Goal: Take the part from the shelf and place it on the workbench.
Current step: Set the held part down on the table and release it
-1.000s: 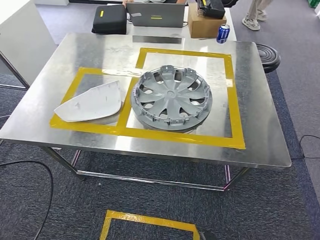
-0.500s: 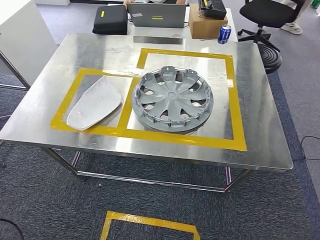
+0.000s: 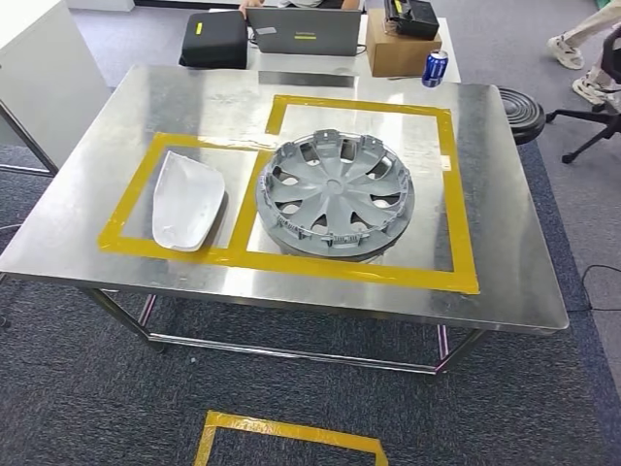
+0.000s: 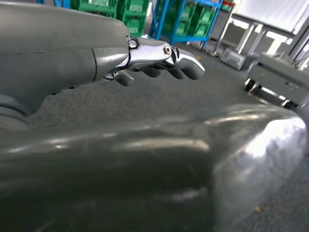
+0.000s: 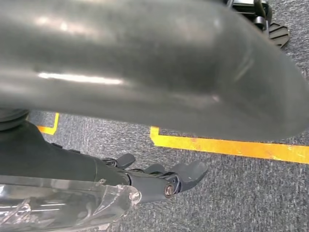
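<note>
On the steel workbench (image 3: pixel 498 252), a white curved part (image 3: pixel 187 199) lies inside the left yellow-taped frame. A grey wheel cover (image 3: pixel 335 191) lies in the larger taped frame beside it on the right. Both arms hang below the bench. In the left wrist view my left hand (image 4: pixel 156 60) hangs over grey carpet, fingers curved down and close together, holding nothing. My right hand (image 5: pixel 160 179) also hangs over carpet with its fingers loosely extended and nothing in them.
Behind the bench stand a black case (image 3: pixel 213 39), a laptop (image 3: pixel 304 29), a cardboard box (image 3: pixel 399 44) and a blue can (image 3: pixel 434 66). A black stool (image 3: pixel 521 112) and a person's feet (image 3: pixel 578 49) are at the back right. Yellow floor tape (image 3: pixel 285 432) marks the carpet before the bench.
The white part has turned within its taped frame, from lying long and pointing left to a more compact lie. A chair and a person's feet have shifted at the back right.
</note>
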Robot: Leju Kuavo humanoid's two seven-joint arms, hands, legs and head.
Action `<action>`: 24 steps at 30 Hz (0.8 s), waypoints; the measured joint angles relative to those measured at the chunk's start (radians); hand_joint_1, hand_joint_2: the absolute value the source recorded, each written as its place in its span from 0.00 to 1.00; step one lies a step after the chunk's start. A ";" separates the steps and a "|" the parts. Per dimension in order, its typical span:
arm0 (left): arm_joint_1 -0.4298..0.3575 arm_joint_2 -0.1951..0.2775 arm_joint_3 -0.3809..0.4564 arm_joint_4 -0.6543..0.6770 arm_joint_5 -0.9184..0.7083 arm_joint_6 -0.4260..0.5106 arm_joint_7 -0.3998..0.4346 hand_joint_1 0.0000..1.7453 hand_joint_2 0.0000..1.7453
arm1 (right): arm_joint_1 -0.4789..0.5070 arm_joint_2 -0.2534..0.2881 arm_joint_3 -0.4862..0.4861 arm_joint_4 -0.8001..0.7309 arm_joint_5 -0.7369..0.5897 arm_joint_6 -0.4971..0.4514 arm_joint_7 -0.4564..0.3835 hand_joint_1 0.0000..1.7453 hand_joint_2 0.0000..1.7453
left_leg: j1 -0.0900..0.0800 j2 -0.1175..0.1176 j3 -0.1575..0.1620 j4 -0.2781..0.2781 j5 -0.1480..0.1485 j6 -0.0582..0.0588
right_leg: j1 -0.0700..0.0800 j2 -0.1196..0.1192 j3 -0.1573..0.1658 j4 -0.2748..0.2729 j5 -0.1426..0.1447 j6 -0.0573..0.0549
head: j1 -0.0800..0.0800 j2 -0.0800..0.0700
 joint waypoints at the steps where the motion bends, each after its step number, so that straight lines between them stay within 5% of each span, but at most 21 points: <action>1: 0.000 -0.002 0.000 0.016 -0.013 -0.001 0.011 0.00 0.00 | 0.000 0.000 0.000 0.000 0.001 0.001 0.002 0.00 0.00 | 0.000 0.000 0.000 0.000 0.000 0.000 | 0.000 0.000 0.000 0.000 0.000 0.000 | 0.000 0.000; 6: 0.004 -0.023 -0.050 0.108 -0.234 -0.111 0.191 0.00 0.00 | -0.004 -0.001 -0.001 0.000 0.005 0.008 0.018 0.00 0.00 | 0.000 0.000 0.001 0.000 0.000 0.000 | 0.000 0.000 0.001 0.000 0.000 0.000 | 0.000 0.000; 10: 0.005 -0.070 -0.154 0.166 -0.412 -0.305 0.194 0.00 0.00 | -0.013 -0.001 -0.002 0.000 0.008 0.011 0.019 0.00 0.00 | 0.000 0.000 0.001 0.000 0.000 0.001 | 0.000 0.000 0.001 0.000 0.001 0.001 | 0.000 0.000; 18: 0.007 -0.123 -0.375 0.227 -0.604 -0.891 0.310 0.00 0.00 | -0.058 0.019 0.007 0.000 0.038 0.032 0.077 0.00 0.00 | 0.000 0.000 0.002 0.000 0.000 0.001 | 0.000 0.001 0.002 -0.001 0.002 0.003 | 0.000 0.000; 24: 0.010 -0.124 -0.433 0.234 -0.590 -0.922 0.374 0.00 0.00 | -0.080 0.035 0.010 0.000 0.034 0.018 0.105 0.00 0.00 | 0.000 0.000 0.002 0.000 -0.001 0.002 | 0.000 0.000 0.002 -0.001 0.001 0.003 | 0.000 0.000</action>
